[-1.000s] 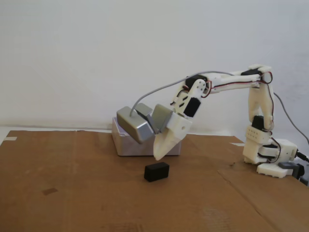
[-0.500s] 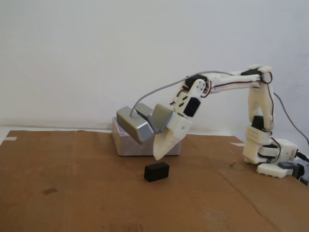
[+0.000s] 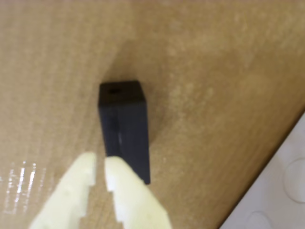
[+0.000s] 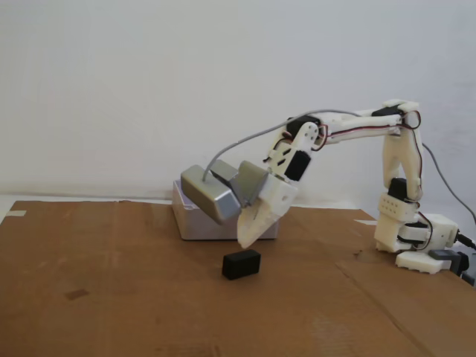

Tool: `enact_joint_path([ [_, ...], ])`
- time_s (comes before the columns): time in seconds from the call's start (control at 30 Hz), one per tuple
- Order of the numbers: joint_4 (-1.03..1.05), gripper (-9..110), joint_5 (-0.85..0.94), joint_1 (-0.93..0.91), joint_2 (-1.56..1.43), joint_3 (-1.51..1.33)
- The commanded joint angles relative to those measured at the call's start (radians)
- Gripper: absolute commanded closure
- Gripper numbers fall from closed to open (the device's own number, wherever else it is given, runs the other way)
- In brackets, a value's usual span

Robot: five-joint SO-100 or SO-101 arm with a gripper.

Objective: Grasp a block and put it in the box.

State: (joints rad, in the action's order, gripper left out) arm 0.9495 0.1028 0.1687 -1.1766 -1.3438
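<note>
The small black block [image 4: 242,264] lies on the brown cardboard, in front of the pale lavender-grey box [image 4: 190,221]. My gripper [image 4: 245,243] hangs just above the block's back edge, pointing down at it, with the box behind it. In the wrist view the block [image 3: 125,129] stretches lengthwise away from the white fingertips [image 3: 116,176], and the gripper [image 3: 99,164] sits at its near end without touching it. The fingers stand almost together with only a thin slit between them, and nothing is held. A pale corner of the box [image 3: 281,191] shows at the lower right of the wrist view.
A grey metallic camera housing [image 4: 210,195] rides on the gripper's left side. The arm's white base [image 4: 420,242] stands at the right on the cardboard sheet [image 4: 111,282]. A white wall closes off the back.
The gripper and its camera housing have shifted very slightly to the right and down. The block and box have not moved.
</note>
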Motion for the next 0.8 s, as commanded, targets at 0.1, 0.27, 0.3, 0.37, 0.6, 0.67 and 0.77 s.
enact_joint_path([
  [0.1,0.000,80,0.078,0.012,-0.038,0.118],
  [0.27,0.000,68,0.078,0.014,-0.037,0.107],
  [0.3,0.000,66,0.078,0.012,-0.037,0.107],
  [0.37,0.000,63,0.078,0.011,-0.037,0.107],
  [0.6,0.037,60,0.069,0.014,-0.037,0.110],
  [0.67,0.058,60,0.072,0.014,-0.037,0.109],
  [0.77,0.072,60,0.074,0.015,-0.037,0.109],
])
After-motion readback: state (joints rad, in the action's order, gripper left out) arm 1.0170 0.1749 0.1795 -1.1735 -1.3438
